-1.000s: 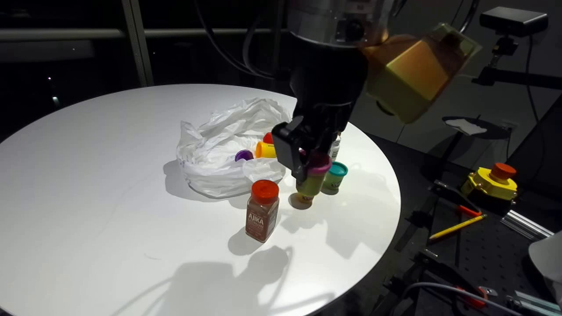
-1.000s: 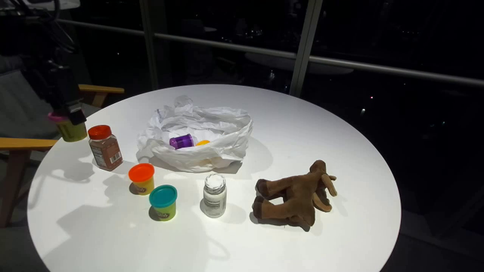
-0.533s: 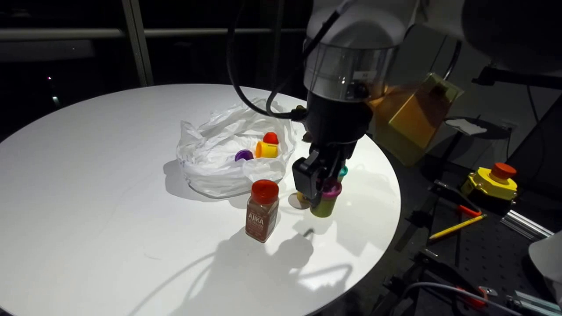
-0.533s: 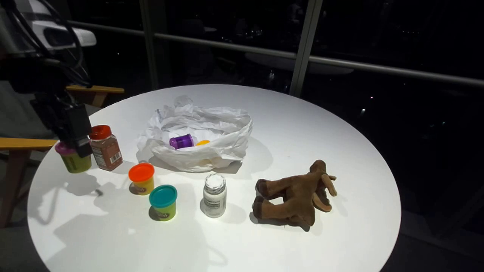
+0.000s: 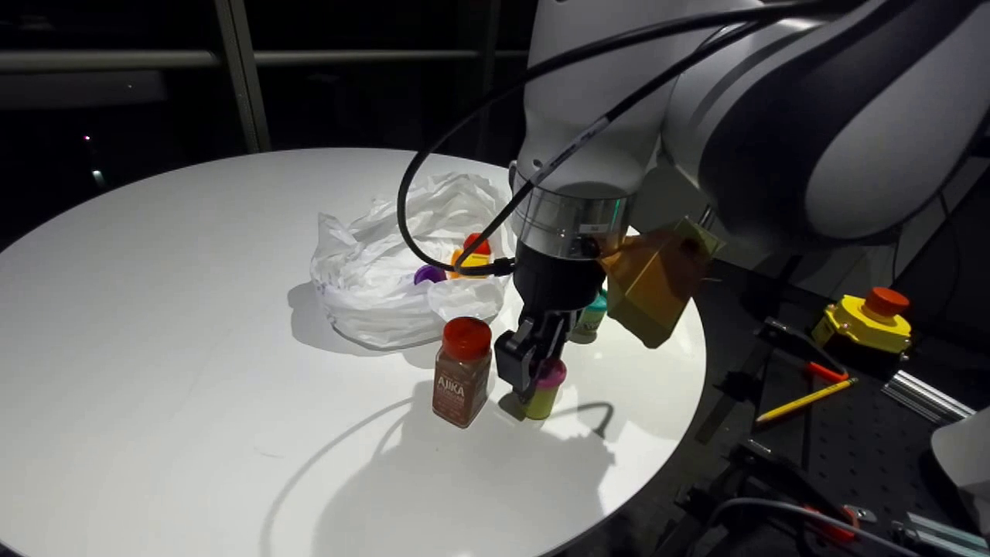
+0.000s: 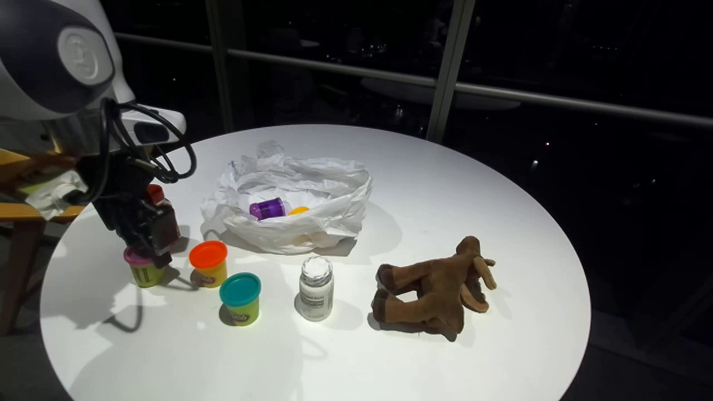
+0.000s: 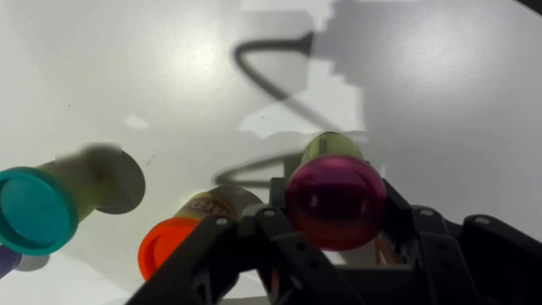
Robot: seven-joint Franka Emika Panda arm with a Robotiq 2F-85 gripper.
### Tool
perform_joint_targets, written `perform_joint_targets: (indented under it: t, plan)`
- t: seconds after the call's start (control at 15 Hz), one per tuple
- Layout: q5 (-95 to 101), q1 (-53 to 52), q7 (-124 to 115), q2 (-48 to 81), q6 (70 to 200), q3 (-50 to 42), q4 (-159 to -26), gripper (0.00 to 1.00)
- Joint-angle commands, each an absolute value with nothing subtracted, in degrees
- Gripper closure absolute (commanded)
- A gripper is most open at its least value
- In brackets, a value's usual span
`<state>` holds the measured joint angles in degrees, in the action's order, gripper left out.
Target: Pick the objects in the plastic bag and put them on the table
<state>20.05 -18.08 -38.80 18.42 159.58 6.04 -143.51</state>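
Clasping the pink-lidded cup [image 5: 541,401] between its jaws, the hand [image 7: 333,199] had it roughly upright at or just above the tabletop [image 5: 209,255], right of the red-lidded jar [image 5: 462,379] in an exterior view, so setting that piece down seemed the current step. The next move likely called for seating the base flat, spreading the jaws and rising straight up without bumping the jar or the orange-lidded cup [image 6: 209,264]. A purple cup [image 5: 430,275], a yellow piece [image 5: 476,261] and a red piece [image 5: 483,247] waited in the plastic bag [image 5: 387,313], far and left of the hand in an exterior view.
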Motion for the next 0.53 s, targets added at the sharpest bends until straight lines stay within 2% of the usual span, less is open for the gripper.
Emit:
perform_joint_targets:
  t: [0.0, 0.2, 0.47]
  plan:
    - [22.6, -22.8, -39.7, 16.6, 162.1, 1.1, -143.6, 0.22]
    - [30.2, -25.1, -45.0, 11.8, 162.1, -1.8, -145.4, 0.02]
    - [40.7, -27.3, -53.7, 3.6, 159.0, -5.3, -146.3, 0.0]
